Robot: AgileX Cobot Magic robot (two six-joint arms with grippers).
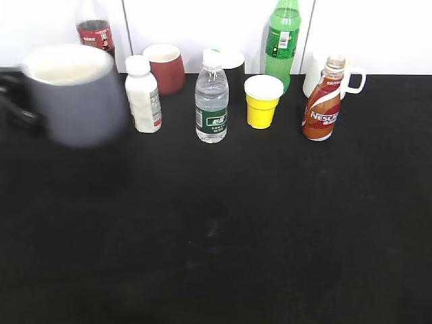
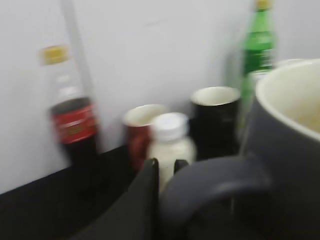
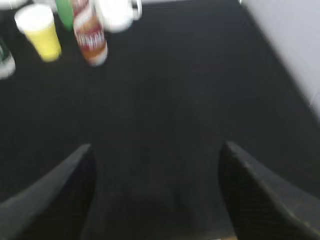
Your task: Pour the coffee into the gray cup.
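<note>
Exterior view showed the gray cup (image 1: 75,94) up off the black table (image 1: 270,236) at the far left, blurry, with dark arm parts just behind it. Left wrist view showed the left gripper (image 2: 162,172) closed on the cup's handle, though that picture was fuzzy, so the exact hold was hard to tell. The coffee bottle (image 1: 323,101) stood upright at the right end of the back row, just in front of a white mug (image 1: 317,71); its cap looked to be off, but that was not clear. The right gripper (image 3: 155,165) was spread wide over bare table, well apart from the bottle and holding nothing. The step in hand seemed to be bringing the cup into place. Next, the right gripper probably needed to reach the bottle and grab it.
</note>
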